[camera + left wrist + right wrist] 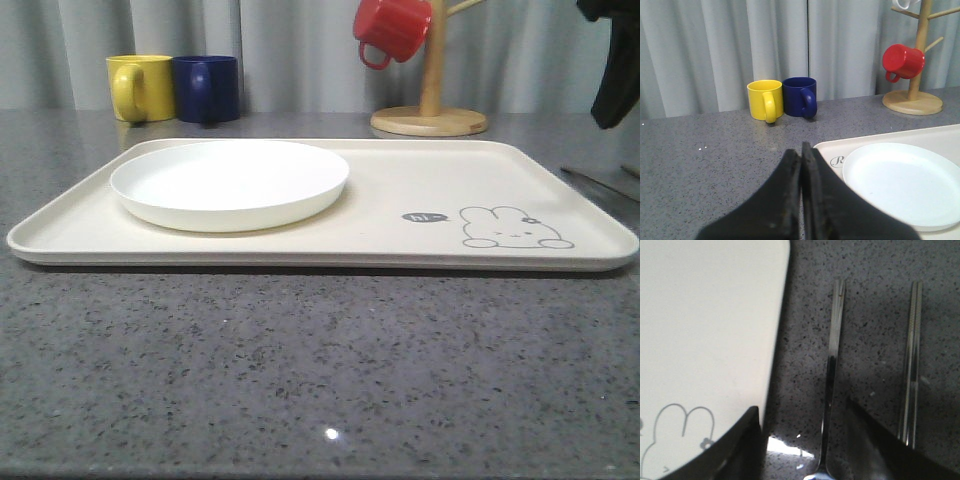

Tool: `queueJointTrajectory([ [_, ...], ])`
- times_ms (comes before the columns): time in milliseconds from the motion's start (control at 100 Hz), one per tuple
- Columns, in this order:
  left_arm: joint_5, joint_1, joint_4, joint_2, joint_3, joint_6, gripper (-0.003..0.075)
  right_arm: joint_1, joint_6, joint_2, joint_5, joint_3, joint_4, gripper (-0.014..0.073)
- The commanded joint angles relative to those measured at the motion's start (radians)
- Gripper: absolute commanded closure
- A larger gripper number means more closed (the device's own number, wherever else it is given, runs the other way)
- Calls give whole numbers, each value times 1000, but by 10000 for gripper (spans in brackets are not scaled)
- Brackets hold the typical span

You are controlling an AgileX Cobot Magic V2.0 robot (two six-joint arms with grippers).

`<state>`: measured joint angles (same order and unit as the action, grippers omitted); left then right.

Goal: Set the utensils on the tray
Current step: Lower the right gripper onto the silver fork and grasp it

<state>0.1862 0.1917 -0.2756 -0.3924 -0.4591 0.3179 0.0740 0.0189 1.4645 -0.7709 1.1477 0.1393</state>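
The cream tray [420,190] with the rabbit drawing lies across the table, and its edge shows in the right wrist view [710,330]. Beside that edge, on the grey table, lie two utensils: a slim silver handle [832,355] that widens at its near end, and a pair of chopsticks [912,360]. My right gripper [802,407] is open above the table, and the slim handle runs between its fingers untouched. In the front view silver utensils [598,183] lie right of the tray. My left gripper [801,152] is shut on nothing, near the tray's corner [827,150].
A round white plate [230,182] sits on the tray's left half. A yellow mug [140,88] and a blue mug [207,88] stand at the back left. A wooden mug tree [430,100] with a red mug [390,28] stands behind the tray. My right arm [612,70] hangs at the far right.
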Motion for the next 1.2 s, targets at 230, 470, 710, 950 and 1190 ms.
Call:
queueJointTrajectory([
  [230, -83, 5, -8, -5, -28, -11, 738, -1, 13, 83, 51, 38, -43, 202],
  [470, -83, 5, -8, -5, -28, -11, 738, -1, 13, 114, 55, 38, -43, 202],
  [710, -83, 5, -8, -5, -28, -11, 738, -1, 13, 127, 53, 38, -43, 308],
  [950, -83, 5, -8, -5, -28, -11, 738, -1, 13, 126, 42, 38, -43, 561],
  [1190, -83, 5, -8, -5, -28, -11, 738, -1, -19, 69, 16, 41, -34, 557],
])
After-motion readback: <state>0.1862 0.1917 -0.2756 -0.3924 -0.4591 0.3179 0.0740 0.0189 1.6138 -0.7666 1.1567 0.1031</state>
